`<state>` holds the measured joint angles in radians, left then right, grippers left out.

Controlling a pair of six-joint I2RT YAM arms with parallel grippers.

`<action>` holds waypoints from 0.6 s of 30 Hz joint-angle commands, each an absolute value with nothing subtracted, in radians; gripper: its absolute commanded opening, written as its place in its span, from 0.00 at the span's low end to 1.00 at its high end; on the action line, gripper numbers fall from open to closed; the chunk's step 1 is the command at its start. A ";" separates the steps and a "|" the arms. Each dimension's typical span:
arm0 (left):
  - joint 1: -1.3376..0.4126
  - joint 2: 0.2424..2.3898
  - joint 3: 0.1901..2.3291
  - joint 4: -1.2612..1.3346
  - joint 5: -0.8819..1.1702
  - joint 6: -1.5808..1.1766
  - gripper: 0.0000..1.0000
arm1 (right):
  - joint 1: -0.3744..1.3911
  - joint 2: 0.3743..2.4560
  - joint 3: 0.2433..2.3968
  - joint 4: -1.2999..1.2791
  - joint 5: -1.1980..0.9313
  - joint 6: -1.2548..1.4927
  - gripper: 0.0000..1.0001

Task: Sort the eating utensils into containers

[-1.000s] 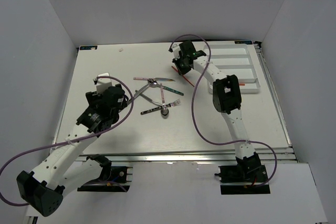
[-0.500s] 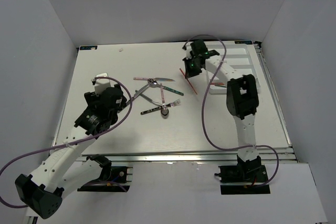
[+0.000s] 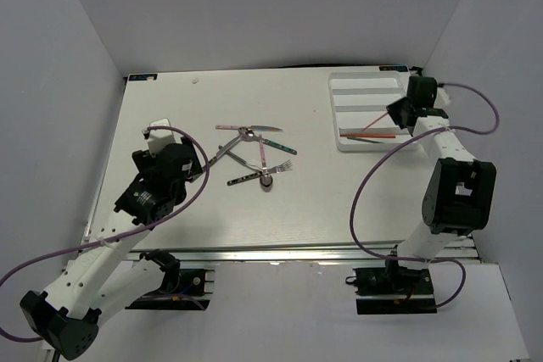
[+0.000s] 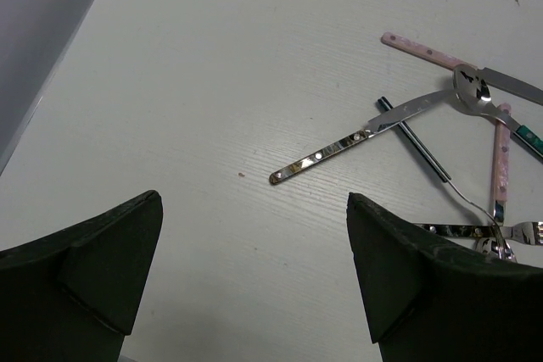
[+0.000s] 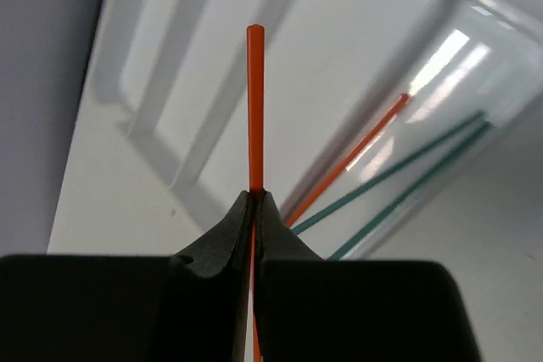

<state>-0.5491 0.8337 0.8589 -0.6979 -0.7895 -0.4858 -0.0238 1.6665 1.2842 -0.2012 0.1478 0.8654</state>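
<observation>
top: right gripper [image 3: 397, 114] over the white tray's [image 3: 365, 91] right edge, loose cutlery [image 3: 254, 154] mid-table | left wrist: left gripper [image 4: 254, 243] spread wide, empty, near a spoon [image 4: 373, 129] | right wrist: jaws pinching an orange stick [image 5: 255, 99]; tray sticks [image 5: 356, 154] lie right of it (one orange, two green) | risk: released tilted, it may straddle a divider.

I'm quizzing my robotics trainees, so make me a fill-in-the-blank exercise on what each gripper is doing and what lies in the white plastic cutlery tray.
1. The right gripper is shut on a thin stick whose colour is ____.
2. The left gripper holds nothing; its jaws stand ____.
3. The white rectangular plastic cutlery tray holds one loose orange stick and ____ dark green sticks.

Missing words: orange; open; two.
</observation>
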 commanded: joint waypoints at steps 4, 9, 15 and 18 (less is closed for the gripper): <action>-0.549 0.816 0.851 -0.681 -0.772 -0.479 0.98 | -0.057 1.635 1.212 -0.246 0.445 1.364 0.00; -0.549 0.813 0.853 -0.681 -0.773 -0.479 0.98 | -0.057 1.729 1.291 -0.317 0.434 1.382 0.00; -0.549 0.816 0.851 -0.681 -0.772 -0.479 0.98 | -0.055 1.827 1.336 -0.313 0.437 1.333 0.00; -0.549 0.816 0.850 -0.678 -0.769 -0.477 0.98 | -0.054 1.839 1.325 -0.284 0.423 1.322 0.00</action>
